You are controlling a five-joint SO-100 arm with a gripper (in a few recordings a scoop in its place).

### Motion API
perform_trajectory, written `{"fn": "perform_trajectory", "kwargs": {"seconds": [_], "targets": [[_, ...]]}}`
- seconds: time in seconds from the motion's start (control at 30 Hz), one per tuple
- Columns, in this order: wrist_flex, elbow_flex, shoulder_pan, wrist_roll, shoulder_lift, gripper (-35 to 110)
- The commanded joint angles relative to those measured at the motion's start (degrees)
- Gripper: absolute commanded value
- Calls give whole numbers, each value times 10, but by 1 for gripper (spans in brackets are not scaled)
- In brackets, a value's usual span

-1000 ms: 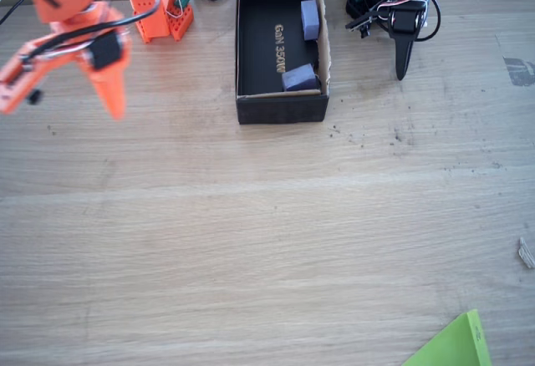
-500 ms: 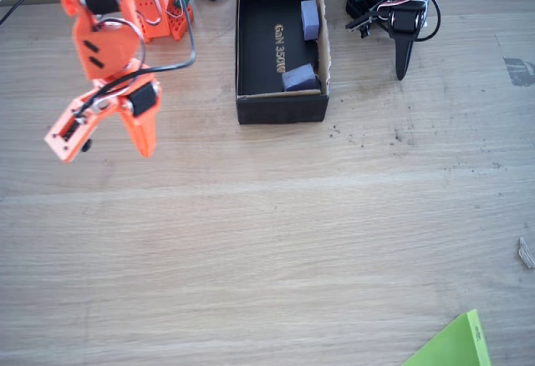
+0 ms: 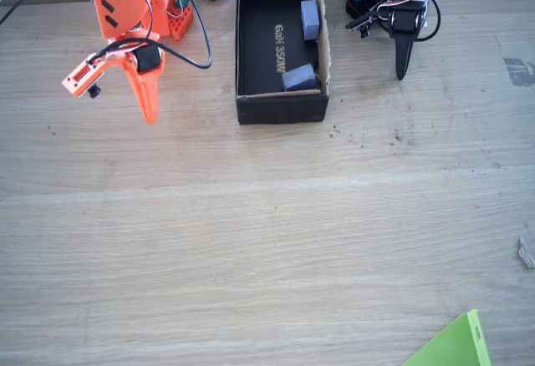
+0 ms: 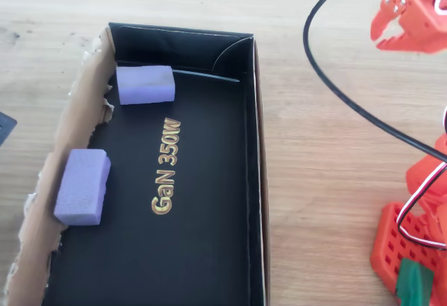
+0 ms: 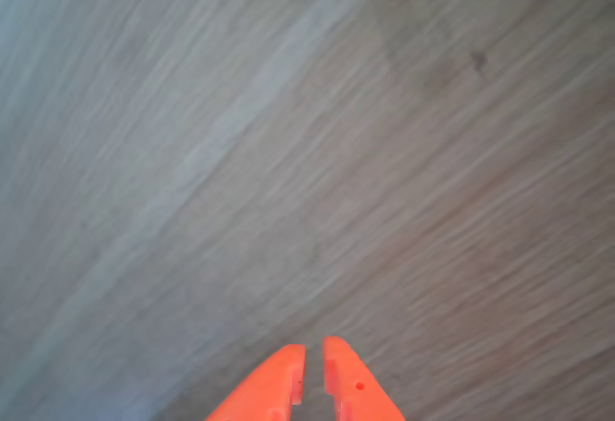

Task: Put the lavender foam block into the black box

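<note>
The black box (image 3: 280, 109) stands at the top middle of the table in the fixed view, with gold "GaN 350W" lettering on its floor (image 4: 202, 201). Two lavender foam blocks lie inside it along the torn brown side. One block (image 3: 299, 76) (image 4: 144, 84) rests in the near corner and the other (image 3: 309, 19) (image 4: 83, 186) lies farther back. My orange gripper (image 3: 149, 111) hangs left of the box, pointing down over bare wood. In the wrist view the gripper (image 5: 313, 354) is shut with nothing between its fingertips.
The orange arm base (image 3: 159, 7) stands at the top left with a black cable (image 3: 196, 58) looping toward the box. A green sheet (image 3: 456, 345) pokes in at the bottom right corner. Small crumbs (image 3: 359, 139) dot the wood right of the box.
The arm swung in from the far left, dipped toward the table's middle, then drew back up near its base. Both blocks stayed still in the box.
</note>
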Motion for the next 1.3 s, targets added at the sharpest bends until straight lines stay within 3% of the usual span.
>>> {"fn": "perform_trajectory", "kwargs": {"seconds": [0.0,0.2,0.47,0.63,0.87,1.27], "targets": [[-18,74,8,13,107,0],[0,177,6,5,275,0],[79,178,9,36,277,0],[137,178,40,-138,307,0],[269,178,25,-154,381,0],[278,178,11,-212,393,0]]}}
